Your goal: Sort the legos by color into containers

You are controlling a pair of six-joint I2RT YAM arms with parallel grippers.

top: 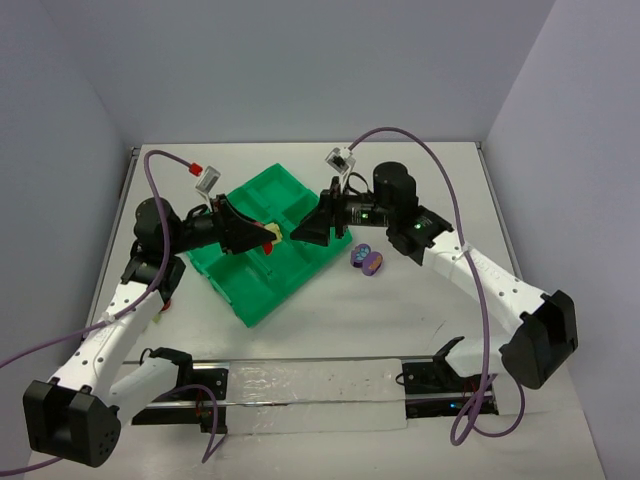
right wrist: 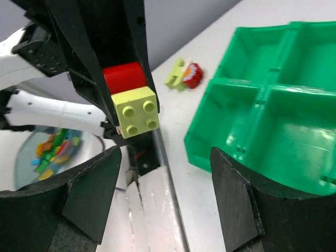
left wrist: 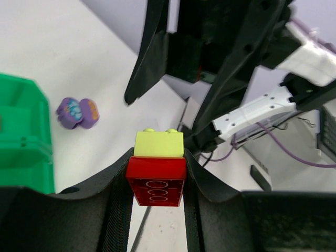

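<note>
Black left fingers (left wrist: 118, 184) are squeezing a red brick (left wrist: 156, 181), and a yellow-green brick (left wrist: 159, 144) is sitting on the end of it. Both are hanging in the air over the green tray (top: 250, 295), near its middle. Facing them, the right fingers (right wrist: 89, 199) are standing wide apart and holding nothing. Two purple legos (top: 367, 260) are lying on the white surface (top: 400, 310) just right of the tray. Both arms are covering part of the tray from above, but most of its inside is easy to see. Another red and yellow-green pair (right wrist: 185, 76) is lying beside the tray, looking blurry.
</note>
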